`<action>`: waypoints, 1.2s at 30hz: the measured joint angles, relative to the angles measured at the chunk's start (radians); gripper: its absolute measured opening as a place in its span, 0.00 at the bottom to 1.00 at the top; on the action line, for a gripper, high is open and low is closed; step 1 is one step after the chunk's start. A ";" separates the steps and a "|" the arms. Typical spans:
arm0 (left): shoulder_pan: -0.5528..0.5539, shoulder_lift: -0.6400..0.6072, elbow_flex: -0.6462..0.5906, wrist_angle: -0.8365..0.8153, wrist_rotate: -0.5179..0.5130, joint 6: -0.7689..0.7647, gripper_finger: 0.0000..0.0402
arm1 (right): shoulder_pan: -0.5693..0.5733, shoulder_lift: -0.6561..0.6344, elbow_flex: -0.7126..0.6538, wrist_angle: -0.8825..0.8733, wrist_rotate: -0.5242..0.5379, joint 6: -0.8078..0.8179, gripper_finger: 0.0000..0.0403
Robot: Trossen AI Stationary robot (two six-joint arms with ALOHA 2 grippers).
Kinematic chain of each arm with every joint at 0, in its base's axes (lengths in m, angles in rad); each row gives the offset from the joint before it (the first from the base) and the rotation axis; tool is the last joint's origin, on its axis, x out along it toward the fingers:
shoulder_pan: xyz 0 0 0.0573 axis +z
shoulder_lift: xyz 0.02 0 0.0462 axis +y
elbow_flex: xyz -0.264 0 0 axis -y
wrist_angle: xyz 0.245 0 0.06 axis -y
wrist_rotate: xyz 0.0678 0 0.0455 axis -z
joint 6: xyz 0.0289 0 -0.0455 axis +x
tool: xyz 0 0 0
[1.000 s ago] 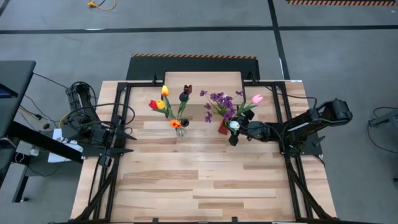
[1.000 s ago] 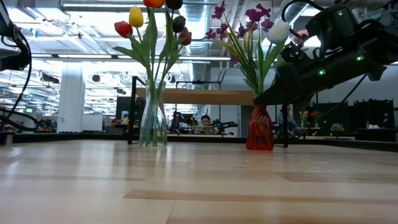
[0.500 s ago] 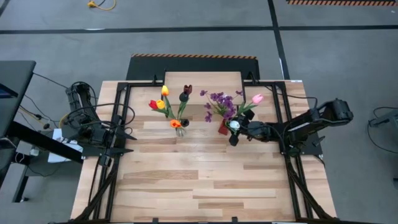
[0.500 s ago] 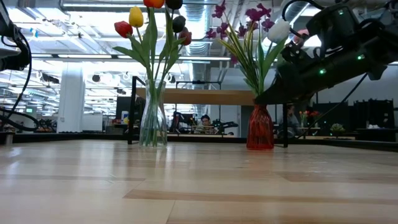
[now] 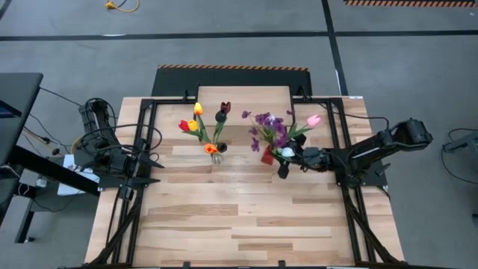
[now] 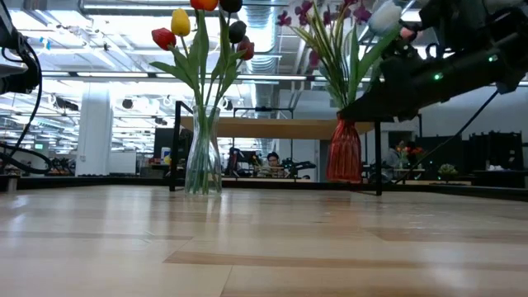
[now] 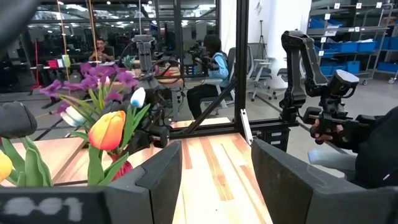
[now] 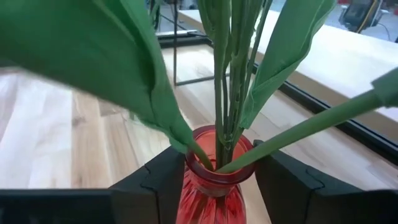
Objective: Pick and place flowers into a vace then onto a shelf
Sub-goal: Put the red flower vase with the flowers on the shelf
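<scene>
Low view: the right gripper (image 6: 351, 111) clamps the red vase (image 6: 344, 150) of flowers (image 6: 330, 33), raised off the table at upper right; the left gripper (image 5: 153, 170) waits half-spread at left.

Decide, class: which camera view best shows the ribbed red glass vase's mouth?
The right wrist view: the ribbed red glass vase shows at its bottom centre, rim and stems sharp between the right gripper's fingers. The low view shows its side; the high and left wrist views show only slivers under foliage.

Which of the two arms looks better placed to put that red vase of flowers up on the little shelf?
The right. Its gripper already clasps the red vase, lifted off the table close to the shelf. The left gripper waits open at the table's left side.
</scene>
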 joint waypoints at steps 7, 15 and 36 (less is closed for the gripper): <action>0.000 0.000 0.000 0.015 0.000 0.001 0.46 | 0.021 -0.069 0.090 -0.235 0.000 0.001 0.39; 0.000 0.000 0.000 0.022 0.000 0.003 0.46 | 0.013 -0.168 0.184 -0.435 -0.024 -0.045 0.44; 0.000 0.000 0.000 0.041 0.000 0.009 0.46 | -0.146 -0.371 0.274 -0.667 -0.209 -0.108 0.06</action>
